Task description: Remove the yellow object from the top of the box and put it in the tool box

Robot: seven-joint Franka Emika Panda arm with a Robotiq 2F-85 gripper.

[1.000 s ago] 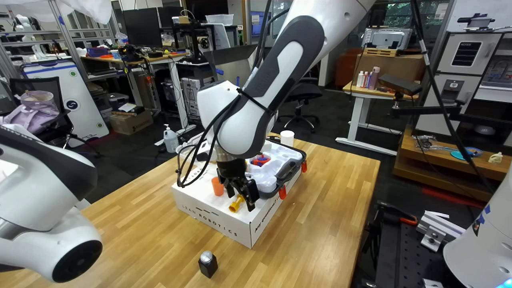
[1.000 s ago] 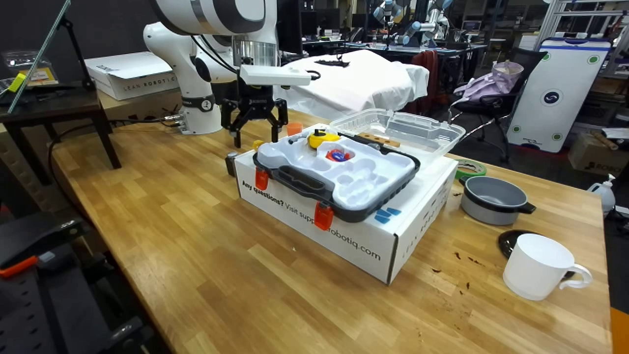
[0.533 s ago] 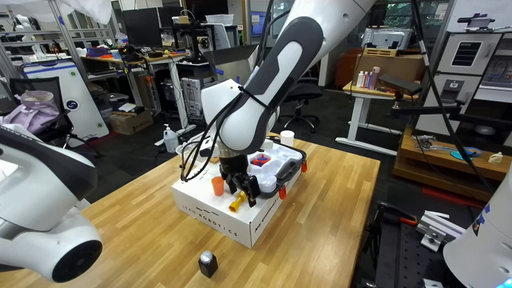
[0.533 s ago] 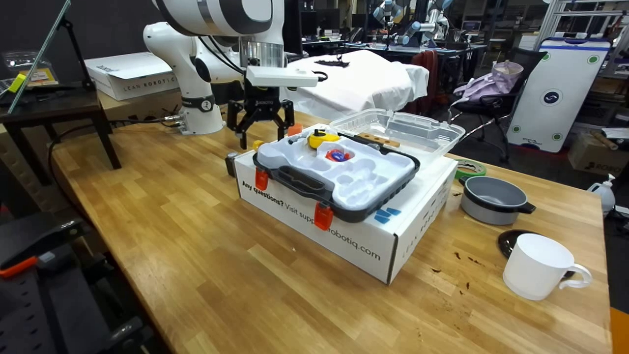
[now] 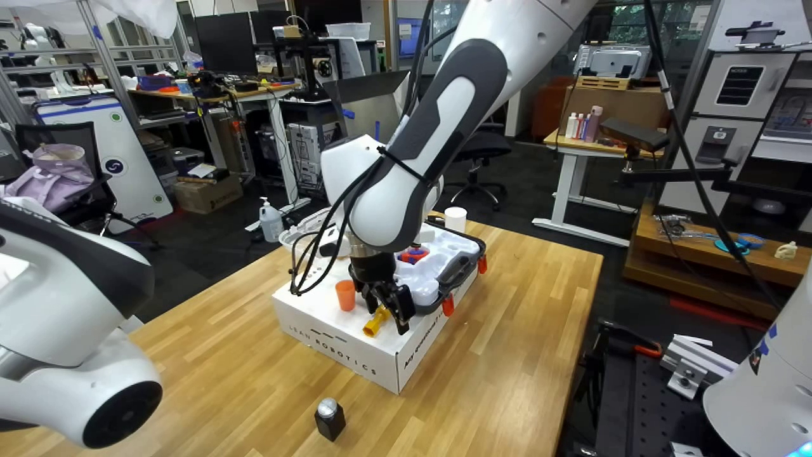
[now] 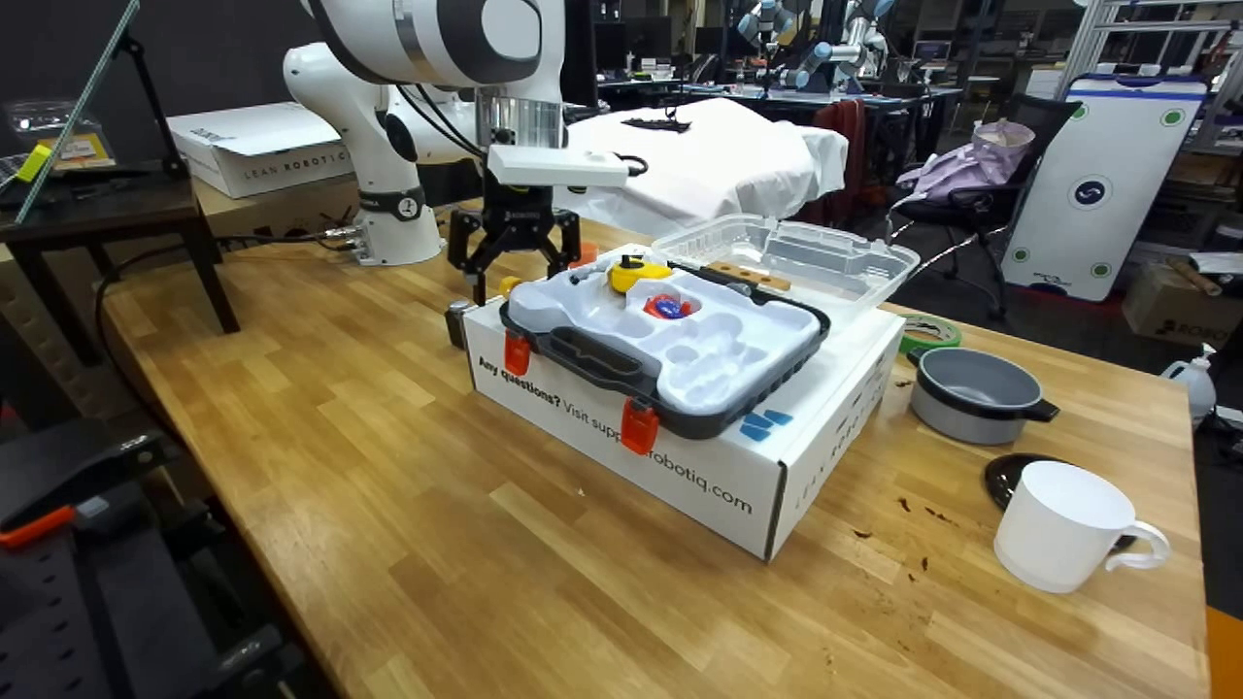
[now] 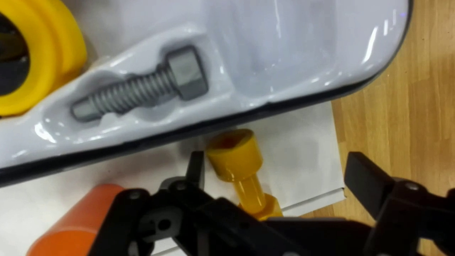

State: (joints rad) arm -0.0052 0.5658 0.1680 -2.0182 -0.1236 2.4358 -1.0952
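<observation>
The yellow object [image 7: 236,156], a small spool-like piece with wide ends, lies on the white box [image 5: 342,349], beside the tool box [image 6: 592,364]. It shows in both exterior views [image 5: 373,326] [image 6: 510,283]; its near end is partly hidden by the gripper in the wrist view. My gripper [image 7: 275,163] is open and empty just above it. The yellow object lies between the fingers, close to the left finger in the wrist view; contact cannot be told. The gripper also shows in both exterior views [image 5: 387,317] [image 6: 521,286]. The tool box is open, with a white moulded tray.
An orange cup [image 5: 346,295] stands on the box near the gripper. The tool box holds a yellow tape measure [image 6: 636,276] and a grey bolt [image 7: 142,89]; its clear lid [image 6: 787,257] lies open behind. A pot [image 6: 981,388] and white mug [image 6: 1063,524] stand on the table.
My gripper has shifted slightly toward the tool box and come down lower over the yellow object. It stays open. The yellow object, box and tool box have not moved.
</observation>
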